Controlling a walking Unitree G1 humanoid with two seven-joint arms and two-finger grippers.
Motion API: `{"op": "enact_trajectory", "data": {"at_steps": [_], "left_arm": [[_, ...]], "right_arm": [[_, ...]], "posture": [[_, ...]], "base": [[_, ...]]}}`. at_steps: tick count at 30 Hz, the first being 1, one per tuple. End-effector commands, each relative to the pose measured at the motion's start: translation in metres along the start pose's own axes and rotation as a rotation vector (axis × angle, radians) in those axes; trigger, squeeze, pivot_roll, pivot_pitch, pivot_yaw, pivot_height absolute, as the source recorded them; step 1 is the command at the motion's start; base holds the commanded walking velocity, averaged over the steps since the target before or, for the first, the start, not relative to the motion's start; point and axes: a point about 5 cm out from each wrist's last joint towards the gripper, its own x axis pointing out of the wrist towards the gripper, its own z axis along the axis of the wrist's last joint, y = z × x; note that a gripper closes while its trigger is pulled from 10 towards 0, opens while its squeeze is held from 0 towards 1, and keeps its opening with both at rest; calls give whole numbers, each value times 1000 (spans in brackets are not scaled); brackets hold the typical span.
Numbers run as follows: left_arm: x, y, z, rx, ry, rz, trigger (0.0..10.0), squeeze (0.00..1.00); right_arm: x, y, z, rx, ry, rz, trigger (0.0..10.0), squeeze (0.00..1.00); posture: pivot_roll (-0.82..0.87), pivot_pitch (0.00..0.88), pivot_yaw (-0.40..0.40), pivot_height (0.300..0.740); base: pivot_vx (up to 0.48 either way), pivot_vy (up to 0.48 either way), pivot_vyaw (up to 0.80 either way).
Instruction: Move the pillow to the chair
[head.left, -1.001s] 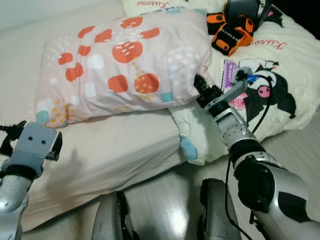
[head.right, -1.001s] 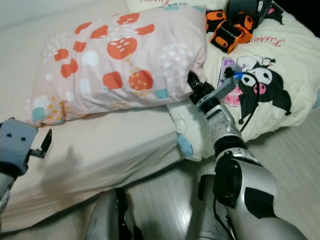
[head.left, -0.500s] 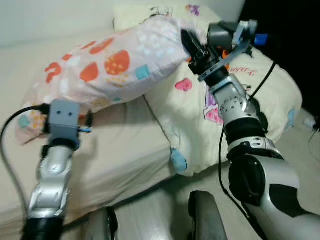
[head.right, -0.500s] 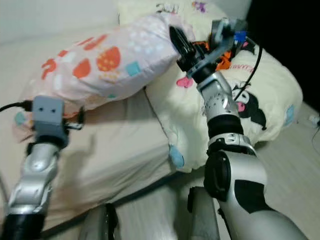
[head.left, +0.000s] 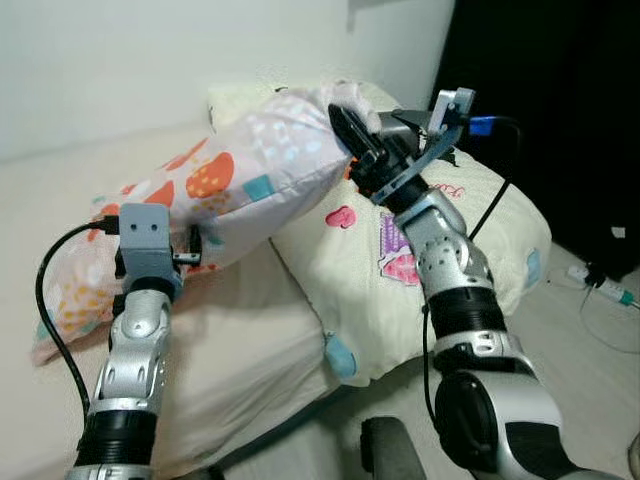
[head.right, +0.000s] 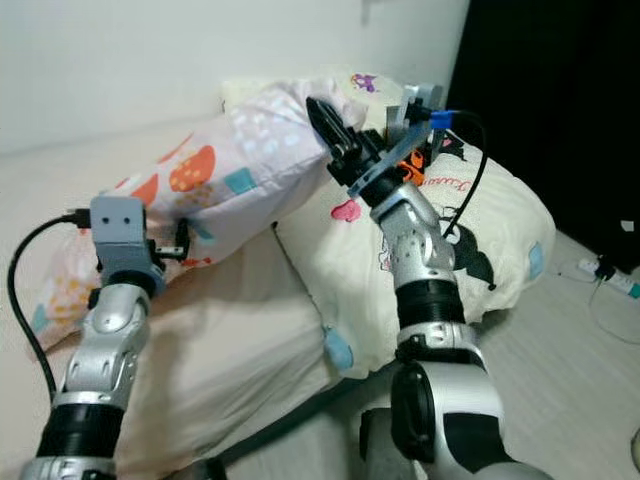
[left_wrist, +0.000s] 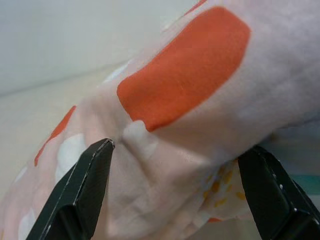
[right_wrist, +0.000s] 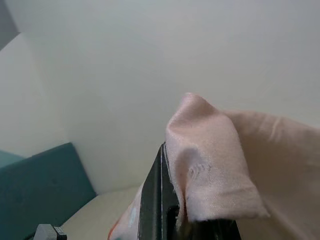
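Two grippers lift the pillow (head.left: 240, 175) off the bed (head.left: 250, 330): right gripper (head.left: 352, 140) pinches its corner, left gripper (left_wrist: 175, 195) straddles the low end, fingers spread. Judged next: carry it to the chair.

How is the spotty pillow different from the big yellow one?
The spotty pillow is pinkish with orange blobs; the yellow pillow is cream with cartoon pictures. The spotty one is lifted at one end, pinched by the right gripper, with the left gripper open around its lower part; the yellow one lies untouched on the bed. Both look soft.
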Motion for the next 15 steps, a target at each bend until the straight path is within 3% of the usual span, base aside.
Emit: {"op": "enact_trajectory", "data": {"at_steps": [1,10,15], "left_arm": [[3,-2,4,-30,-25,3,10000,0],[7,-8,1,-35,-18,-14,10000,0],[0,-7,-13,-7,21,-21,10000,0]], "right_arm": [[7,8,20,-59,-59,48,0,0],[1,13,10,-56,-34,23,0,0],[1,19,0,-35,-7,32,0,0]], "posture": [[-214,0,31,611],[-217,0,35,646],[-206,0,30,671]], "base": [[0,0,0],[0,0,0],[0,0,0]]}}
